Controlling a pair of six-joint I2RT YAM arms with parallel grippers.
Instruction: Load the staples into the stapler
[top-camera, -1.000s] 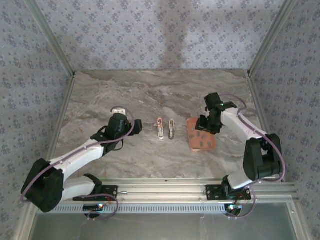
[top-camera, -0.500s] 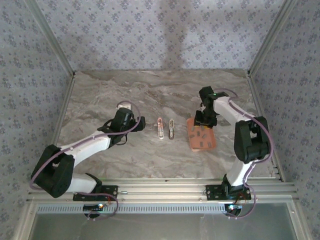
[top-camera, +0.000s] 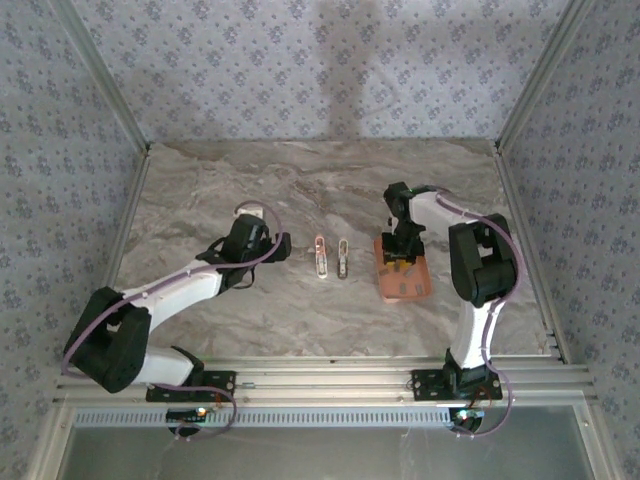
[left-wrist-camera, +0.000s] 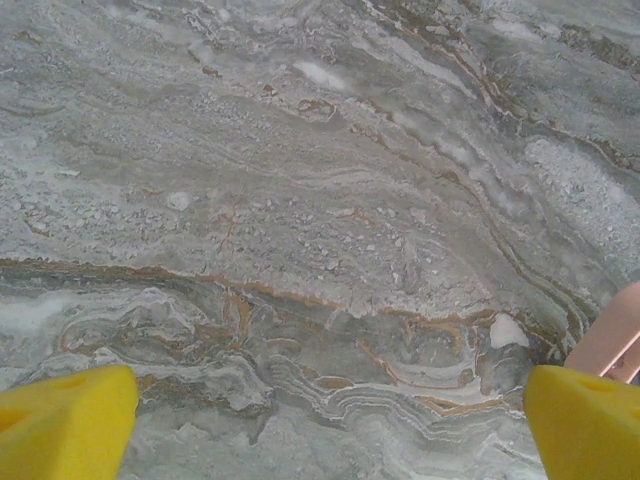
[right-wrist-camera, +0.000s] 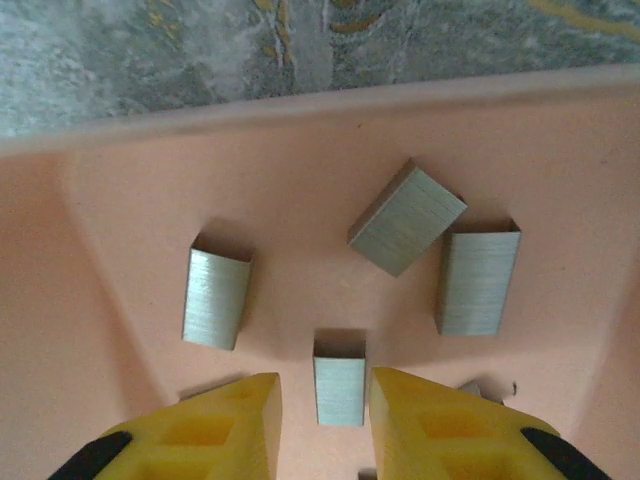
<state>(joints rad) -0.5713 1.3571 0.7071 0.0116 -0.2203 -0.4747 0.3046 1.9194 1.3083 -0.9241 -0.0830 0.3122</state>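
**Top view, near edge to far wall.** On the marble table (top-camera: 200, 200), the salmon tray (top-camera: 410, 290) is set nearest, right of centre. The stapler (top-camera: 320, 258) is laid just beyond, at mid-table, as a pale pink piece with a slim grey piece (top-camera: 343, 258) just beside it. It is placed between the two grippers and held by neither. The left gripper (top-camera: 274, 248) is posed near the stapler's left side. The right gripper (top-camera: 400, 252) is lowered over the tray's far end.

**Left wrist view.** The left gripper (left-wrist-camera: 325, 405) is shown with its yellow fingers (left-wrist-camera: 65, 425) spread wide over bare marble. A pale pink bar (left-wrist-camera: 612, 340) is seen just beside one finger.

**Right wrist view.** The staples (right-wrist-camera: 340, 392) are scattered as grey strips on the tray (right-wrist-camera: 110, 200) floor. The right gripper (right-wrist-camera: 325, 380) is drawn narrow around the nearest strip. One finger (right-wrist-camera: 440, 425) lies just beside the strip, and a gap is left at the other. Three further strips (right-wrist-camera: 217, 297) (right-wrist-camera: 407, 218) (right-wrist-camera: 478, 280) are spread beyond.
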